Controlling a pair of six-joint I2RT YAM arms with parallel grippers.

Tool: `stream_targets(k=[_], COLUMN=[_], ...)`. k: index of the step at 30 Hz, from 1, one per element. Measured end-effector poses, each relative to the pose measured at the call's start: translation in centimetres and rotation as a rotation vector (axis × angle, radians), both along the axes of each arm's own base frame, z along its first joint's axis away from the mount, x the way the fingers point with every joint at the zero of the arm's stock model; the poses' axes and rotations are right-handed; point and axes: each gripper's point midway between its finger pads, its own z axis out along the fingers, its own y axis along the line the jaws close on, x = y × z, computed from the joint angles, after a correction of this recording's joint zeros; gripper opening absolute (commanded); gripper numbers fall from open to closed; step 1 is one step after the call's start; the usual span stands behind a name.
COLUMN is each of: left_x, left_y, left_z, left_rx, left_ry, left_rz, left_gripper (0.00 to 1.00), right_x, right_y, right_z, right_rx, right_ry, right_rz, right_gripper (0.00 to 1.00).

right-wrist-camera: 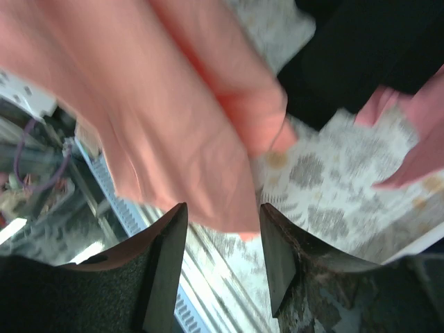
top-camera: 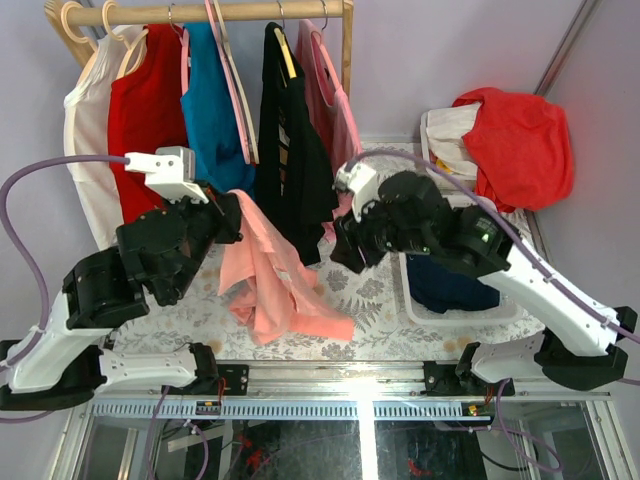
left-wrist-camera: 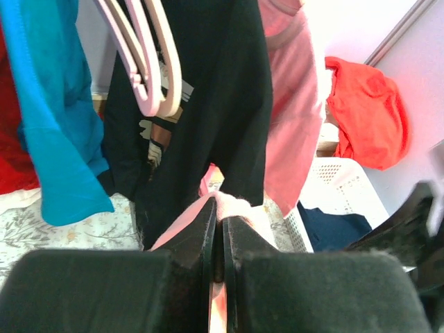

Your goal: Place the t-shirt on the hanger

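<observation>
The salmon t-shirt [top-camera: 275, 280] hangs limp from my left gripper [top-camera: 232, 215], its lower end bunched on the patterned tablecloth. In the left wrist view my left gripper [left-wrist-camera: 222, 208] is shut on a fold of the t-shirt [left-wrist-camera: 239, 208]. My right gripper [top-camera: 345, 250] is open just right of the cloth. In the right wrist view the t-shirt's [right-wrist-camera: 194, 125] lower edge hangs just ahead of my right gripper [right-wrist-camera: 223, 215], between the spread fingers and ungripped. Cream hanger hooks [top-camera: 72, 22] sit at the rail's far left above hung garments. I cannot single out the task's hanger.
A wooden rail [top-camera: 240, 12] carries white, red, blue [top-camera: 210, 110] and black [top-camera: 290, 150] garments, a thin pink hanger [top-camera: 238, 95] and a plain pink top [top-camera: 335, 110]. A white basket [top-camera: 500, 312] with navy cloth stands at the right. A bright red shirt [top-camera: 520, 140] lies behind it.
</observation>
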Motion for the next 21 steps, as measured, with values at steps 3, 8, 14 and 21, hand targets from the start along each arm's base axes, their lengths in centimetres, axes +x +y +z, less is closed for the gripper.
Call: stream_targets(k=[3, 8, 14, 21], left_x=[-0.4, -0.9, -1.4, -1.3], left_y=[1.2, 3.1, 4.3, 3.9], left_z=[0.0, -0.2, -0.9, -2.0], left_rx=[0.003, 0.006, 0.014, 0.048], left_ry=[-0.001, 0.003, 0.023, 0.058], left_rz=[0.013, 0.036, 0.053, 0.055], left_gripper=[0.00, 0.00, 0.00, 0.00], right_x=[1.5, 4.4, 9.7, 16.7], right_y=[0.8, 2.0, 6.4, 12.9], right_z=[4.9, 13.9, 19.2, 13.2], right_rx=[0.066, 0.250, 0.368, 0.254], right_ry=[-0.085, -0.255, -0.398, -0.440], right_rz=[-0.032, -0.125, -0.235, -0.290], right_gripper=[0.57, 0.59, 0.61, 0.61])
